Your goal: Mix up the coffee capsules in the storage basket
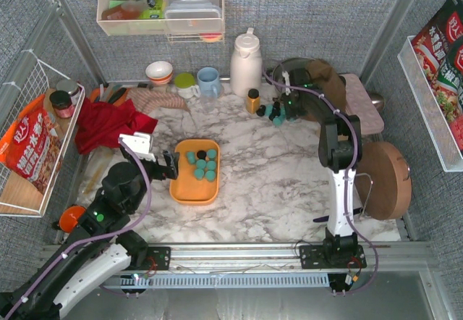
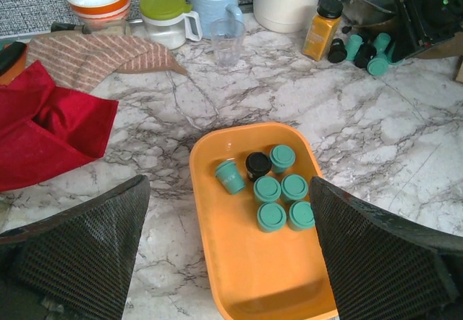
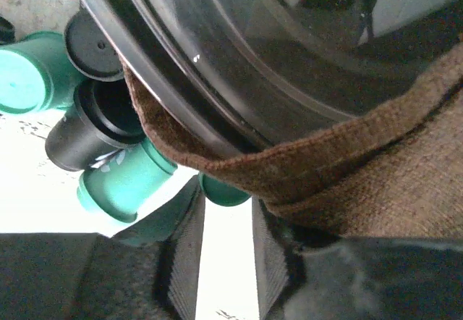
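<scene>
With the right end effector narrowed among the stray capsules at the back, grip not to be told, one is best pinched squarely, then carried to the basket beside the wide-open left end effector.

On the marble desk, an orange storage basket is seen slightly toward 9 o'clock of centre, with teal coffee capsules and one black one bunched at its 12 o'clock end. The left end effector is held at the basket's 9 o'clock rim. Toward 2 o'clock from the basket, a second cluster of capsules is found just at 3 o'clock of an amber bottle, with the right end effector positioned right at it.
</scene>
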`<state>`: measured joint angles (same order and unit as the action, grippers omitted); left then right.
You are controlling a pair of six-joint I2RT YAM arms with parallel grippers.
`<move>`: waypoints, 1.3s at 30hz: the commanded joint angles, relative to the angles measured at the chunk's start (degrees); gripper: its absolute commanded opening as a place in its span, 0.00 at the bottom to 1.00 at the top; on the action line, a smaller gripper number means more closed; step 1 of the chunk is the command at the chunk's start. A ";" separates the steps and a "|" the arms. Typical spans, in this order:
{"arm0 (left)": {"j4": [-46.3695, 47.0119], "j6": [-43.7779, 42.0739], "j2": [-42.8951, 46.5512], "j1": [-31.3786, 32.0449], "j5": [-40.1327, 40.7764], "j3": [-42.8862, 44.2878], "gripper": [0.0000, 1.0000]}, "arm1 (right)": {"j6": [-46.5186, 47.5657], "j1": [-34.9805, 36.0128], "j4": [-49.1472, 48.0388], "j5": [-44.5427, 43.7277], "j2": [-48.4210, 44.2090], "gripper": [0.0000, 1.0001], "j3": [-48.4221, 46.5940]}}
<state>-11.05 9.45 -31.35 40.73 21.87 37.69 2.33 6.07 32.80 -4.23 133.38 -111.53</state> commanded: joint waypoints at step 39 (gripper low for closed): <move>-0.12 -0.24 0.18 -0.21 0.11 -0.14 0.99 | 0.82 3.42 -5.64 -17.88 1.96 0.43 -0.72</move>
<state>-11.70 9.43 -31.70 40.64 22.48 37.58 1.23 10.59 26.85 -18.33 134.41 -113.49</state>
